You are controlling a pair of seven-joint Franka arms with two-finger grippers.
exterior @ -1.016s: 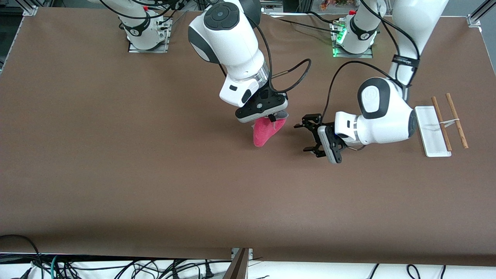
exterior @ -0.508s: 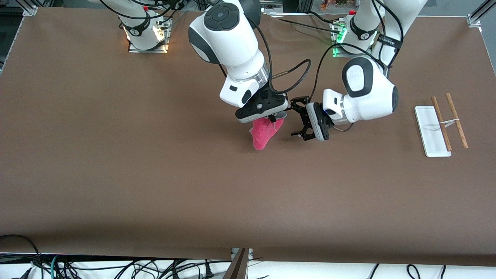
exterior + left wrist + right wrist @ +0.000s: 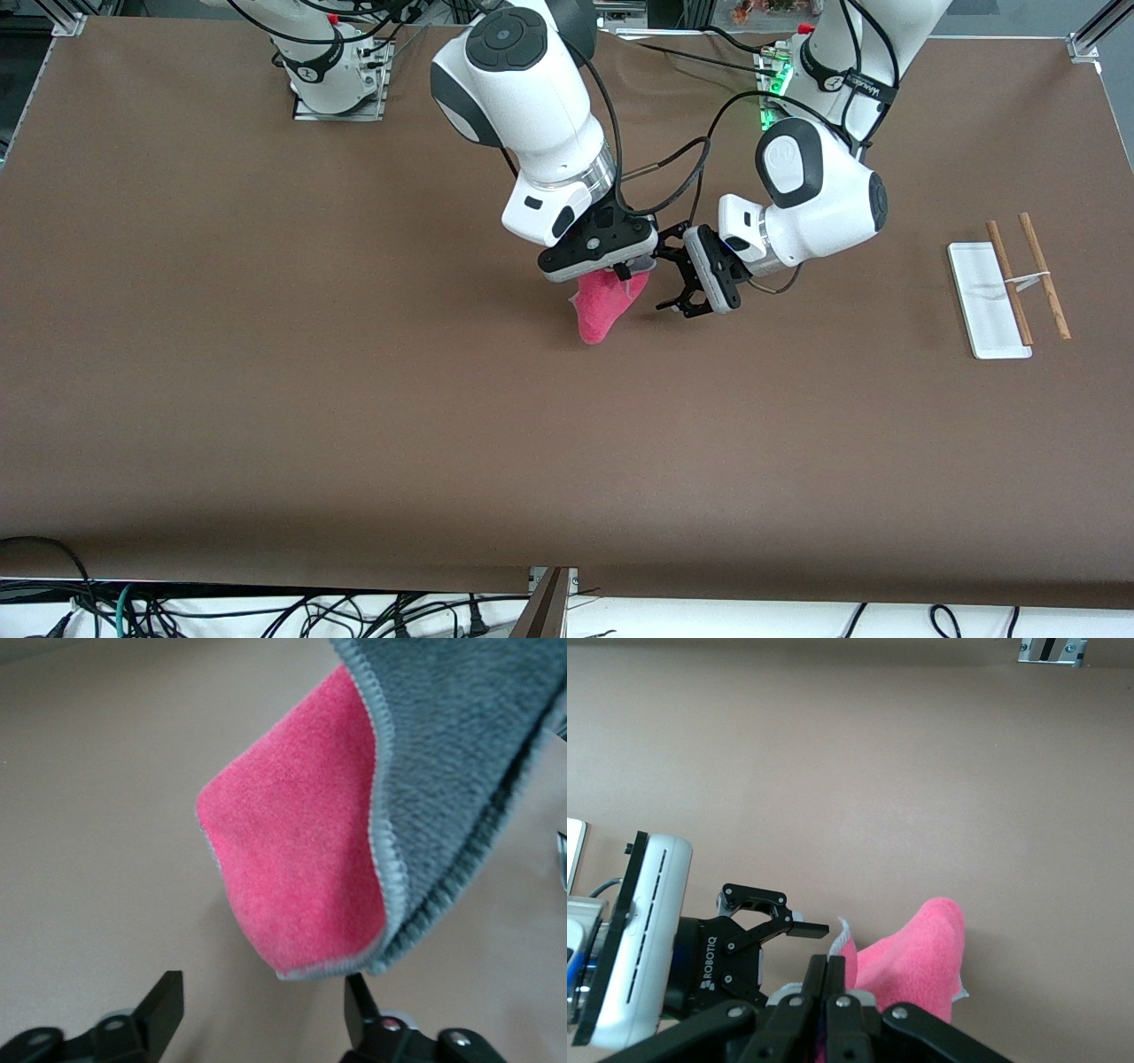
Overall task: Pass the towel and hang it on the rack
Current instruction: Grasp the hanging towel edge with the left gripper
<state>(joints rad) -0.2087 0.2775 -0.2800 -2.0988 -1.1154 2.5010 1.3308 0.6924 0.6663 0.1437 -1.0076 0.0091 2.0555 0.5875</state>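
Observation:
My right gripper [image 3: 625, 268] is shut on the towel [image 3: 604, 306], a pink-red cloth with a grey patch, and holds it hanging over the middle of the table. In the right wrist view my shut gripper [image 3: 837, 979] pinches the towel [image 3: 921, 952]. My left gripper [image 3: 669, 270] is open right beside the hanging towel, on the side toward the left arm's end. In the left wrist view the towel [image 3: 301, 868] hangs just ahead of my open gripper [image 3: 261, 1014], with its lower edge near one fingertip [image 3: 359, 1001]. The rack [image 3: 985, 306] stands at the left arm's end.
The rack has a white base and two brown rods [image 3: 1010, 283] lying across it. The left gripper [image 3: 757, 930] also shows in the right wrist view, close to the towel. The brown table [image 3: 354, 399] has nothing else on it.
My left arm has moved a little closer to the towel, bringing its open gripper right beside it. My right arm has held still with the towel.

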